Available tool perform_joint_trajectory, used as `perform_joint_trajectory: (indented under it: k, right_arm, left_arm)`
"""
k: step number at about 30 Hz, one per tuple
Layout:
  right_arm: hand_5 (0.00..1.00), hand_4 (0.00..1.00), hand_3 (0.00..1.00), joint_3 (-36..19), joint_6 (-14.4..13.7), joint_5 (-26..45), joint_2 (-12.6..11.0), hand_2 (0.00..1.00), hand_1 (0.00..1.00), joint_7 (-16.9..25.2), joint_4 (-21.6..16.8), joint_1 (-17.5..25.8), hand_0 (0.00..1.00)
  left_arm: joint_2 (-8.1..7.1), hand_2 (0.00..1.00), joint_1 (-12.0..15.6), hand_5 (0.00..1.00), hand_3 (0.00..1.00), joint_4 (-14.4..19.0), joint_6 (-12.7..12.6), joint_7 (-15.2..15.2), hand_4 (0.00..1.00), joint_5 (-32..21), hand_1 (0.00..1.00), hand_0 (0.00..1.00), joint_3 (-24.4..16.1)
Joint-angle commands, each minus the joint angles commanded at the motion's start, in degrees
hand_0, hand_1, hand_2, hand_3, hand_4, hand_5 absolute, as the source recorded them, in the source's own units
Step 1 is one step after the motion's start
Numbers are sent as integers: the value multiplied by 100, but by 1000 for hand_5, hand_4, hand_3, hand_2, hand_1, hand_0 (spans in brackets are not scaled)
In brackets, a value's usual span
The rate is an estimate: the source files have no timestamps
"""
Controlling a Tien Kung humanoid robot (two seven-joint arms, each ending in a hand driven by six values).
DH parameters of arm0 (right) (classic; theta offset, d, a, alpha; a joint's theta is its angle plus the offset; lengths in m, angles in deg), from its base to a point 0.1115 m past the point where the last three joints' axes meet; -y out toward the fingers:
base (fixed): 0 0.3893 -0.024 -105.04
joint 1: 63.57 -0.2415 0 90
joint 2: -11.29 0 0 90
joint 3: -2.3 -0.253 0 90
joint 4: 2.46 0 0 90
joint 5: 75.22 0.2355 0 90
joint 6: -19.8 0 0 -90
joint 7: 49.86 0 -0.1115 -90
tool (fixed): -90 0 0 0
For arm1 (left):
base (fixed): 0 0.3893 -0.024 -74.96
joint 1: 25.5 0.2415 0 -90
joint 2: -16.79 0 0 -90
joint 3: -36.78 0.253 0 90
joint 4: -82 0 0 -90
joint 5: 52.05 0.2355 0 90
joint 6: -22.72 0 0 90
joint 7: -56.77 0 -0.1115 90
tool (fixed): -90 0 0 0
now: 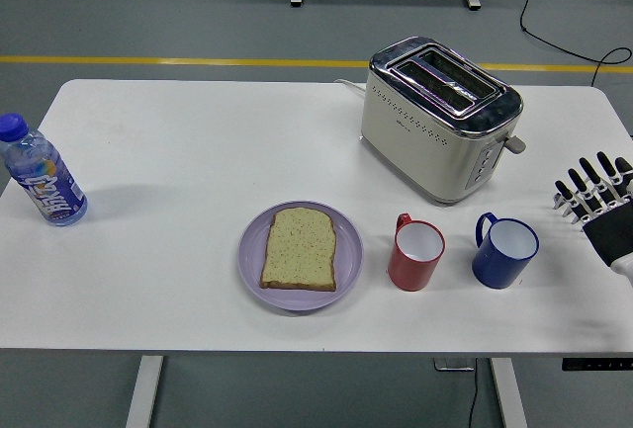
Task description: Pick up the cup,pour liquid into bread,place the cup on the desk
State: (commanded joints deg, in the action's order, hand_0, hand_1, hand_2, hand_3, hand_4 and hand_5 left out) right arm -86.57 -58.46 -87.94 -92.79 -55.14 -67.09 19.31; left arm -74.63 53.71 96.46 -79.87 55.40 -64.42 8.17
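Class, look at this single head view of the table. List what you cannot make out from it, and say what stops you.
1. Any liquid in the red cup or blue cup: only white interiors show from this angle.
2. Toaster slots: too dark to see the bottom.
3. Right hand: its wrist is cut off by the right edge.
4. Left hand: out of frame.
5. Bottle label: print too small.

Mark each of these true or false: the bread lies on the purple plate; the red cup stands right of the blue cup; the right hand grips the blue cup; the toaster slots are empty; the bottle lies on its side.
1. The bread slice lies on the purple plate. True.
2. The red cup stands right of the blue cup. False: it stands left of it.
3. The right hand grips the blue cup. False: it is open, apart from it.
4. The toaster slots hold nothing. True.
5. The bottle lies on its side. False: it stands upright.
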Motion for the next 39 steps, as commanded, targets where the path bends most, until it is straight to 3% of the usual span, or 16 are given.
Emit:
perform_joint_trajectory:
  k: [8,18,39]
  right_arm:
    - [344,705,679,-154,229,-246,50,684,630,-38,133,-13,731]
    - [332,680,640,-159,-445,-175,41,658,607,347,1,9,712]
    - [293,645,622,-139,-726,-224,76,650,601,424,-125,40,704]
  left_arm:
    - [-1,773,-2,998,611,-2,5,5,396,-19,756,690,9]
    - [-3,773,-4,998,611,-2,5,1,396,-11,756,690,5]
    - [2,773,-3,998,611,-1,-5,-16,396,28,756,690,-27]
